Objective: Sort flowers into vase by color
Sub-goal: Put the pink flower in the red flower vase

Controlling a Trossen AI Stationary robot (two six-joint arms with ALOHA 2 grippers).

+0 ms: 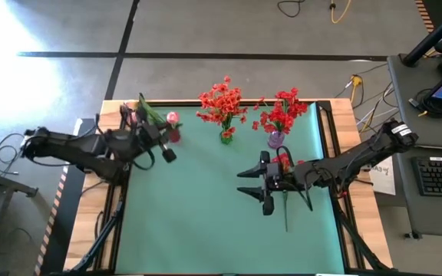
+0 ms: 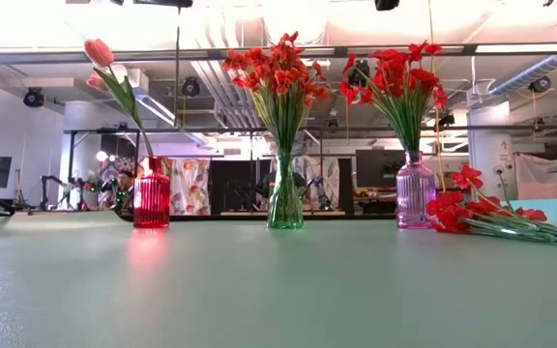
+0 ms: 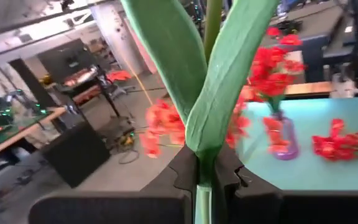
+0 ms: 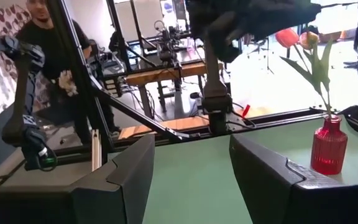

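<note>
Here we are at the green-topped desk, and our left hand is pinched tight on a pink tulip stem, its two long leaves fanning up past the fingers. From above, we see that hand at the back left of the desk, right by the red vase, with a pink bud showing just beside it. The low view gives us a pink tulip rising tilted out of that red vase.

Along the back edge stand two more: the green vase in the middle, packed with orange-red blossoms, and the purple vase to its right, holding deep red blossoms.

Our right hand hovers mid-desk on the right, fingers partly open with nothing between them. Just beside it, a loose bunch of red flowers lies flat on the desk, near the purple vase.

Beyond the desk, a person stands in the room.
</note>
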